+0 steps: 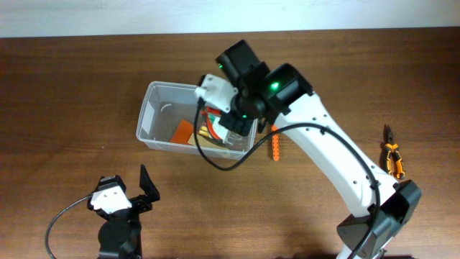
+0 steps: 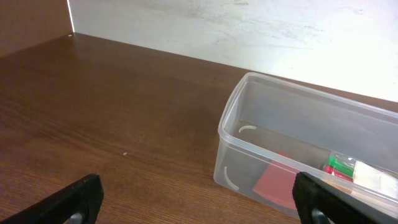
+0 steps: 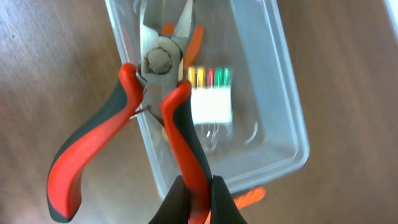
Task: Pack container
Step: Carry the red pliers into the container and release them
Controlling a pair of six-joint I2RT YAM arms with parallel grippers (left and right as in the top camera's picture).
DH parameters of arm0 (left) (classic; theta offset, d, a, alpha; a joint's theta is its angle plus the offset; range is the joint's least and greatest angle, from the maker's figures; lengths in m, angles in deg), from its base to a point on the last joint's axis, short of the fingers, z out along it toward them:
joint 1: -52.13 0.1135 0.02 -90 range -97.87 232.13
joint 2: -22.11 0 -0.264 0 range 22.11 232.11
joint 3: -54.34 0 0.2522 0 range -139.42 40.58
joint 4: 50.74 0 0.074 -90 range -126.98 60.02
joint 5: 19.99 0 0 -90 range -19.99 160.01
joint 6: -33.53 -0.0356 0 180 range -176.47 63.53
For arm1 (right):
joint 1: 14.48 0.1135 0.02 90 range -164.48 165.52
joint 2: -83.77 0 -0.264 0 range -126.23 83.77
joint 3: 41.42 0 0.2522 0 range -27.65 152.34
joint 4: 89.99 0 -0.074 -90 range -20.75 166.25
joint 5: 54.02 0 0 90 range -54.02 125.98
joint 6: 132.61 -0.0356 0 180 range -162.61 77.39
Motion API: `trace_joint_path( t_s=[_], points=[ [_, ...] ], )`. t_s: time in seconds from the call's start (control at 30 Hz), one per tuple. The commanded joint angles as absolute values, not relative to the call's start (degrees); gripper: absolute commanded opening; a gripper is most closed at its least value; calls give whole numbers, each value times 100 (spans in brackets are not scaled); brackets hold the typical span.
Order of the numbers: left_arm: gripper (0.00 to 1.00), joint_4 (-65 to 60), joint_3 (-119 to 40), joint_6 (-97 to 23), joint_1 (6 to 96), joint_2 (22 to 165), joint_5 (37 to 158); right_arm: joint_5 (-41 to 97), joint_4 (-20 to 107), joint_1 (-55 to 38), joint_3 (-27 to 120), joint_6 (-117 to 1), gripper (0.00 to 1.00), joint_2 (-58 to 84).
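Placing step: my right pincer (image 3: 198, 186), clamped on one handle of the cutters (image 3: 158, 62), hovers above the container (image 3: 267, 68). Next, I lower and release. Left pincer (image 2: 196, 194) gapes, empty.

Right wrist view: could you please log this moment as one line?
right claw: shut on side cutters | position: over container | left claw: open

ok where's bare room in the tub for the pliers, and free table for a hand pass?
In the tub, the left end is bare, between left wall and orange card. Right end is crowded: bit box, right gripper holding the pliers over it. On the table: open wood left of the tub, and between it and the left gripper.
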State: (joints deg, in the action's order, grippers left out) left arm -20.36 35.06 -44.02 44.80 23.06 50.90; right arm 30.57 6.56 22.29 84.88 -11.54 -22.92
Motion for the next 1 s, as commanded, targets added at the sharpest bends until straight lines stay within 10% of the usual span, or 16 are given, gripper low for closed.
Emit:
trace_joint_path(
  t_s=[0.0, 0.63, 0.73, 0.77, 0.83, 0.97],
  points=[
    [99, -2027, 3526, -4452, 4462, 2280, 5070, 3344, 931, 2273, 8614, -536, 4, -2448],
    [99, -2027, 3526, -4452, 4462, 2280, 5068, 3175, 1495, 2264, 8612, -859, 14, -3962],
    [99, -2029, 3526, -4452, 4462, 2280, 5068, 3171, 1583, 2264, 8614, -861, 28, -3962],
    [99, -2027, 3526, -4452, 4462, 2280, 5068, 3169, 1576, 2264, 8614, -907, 57, -3962],
    [99, -2027, 3526, -4452, 4462, 2280, 5068, 3169, 1561, 2264, 8614, -914, 69, -3962],
    [99, -2027, 3526, -4452, 4462, 2280, 5068, 3171, 1305, 2175, 8833, -1830, 72, -3838]
  ],
)
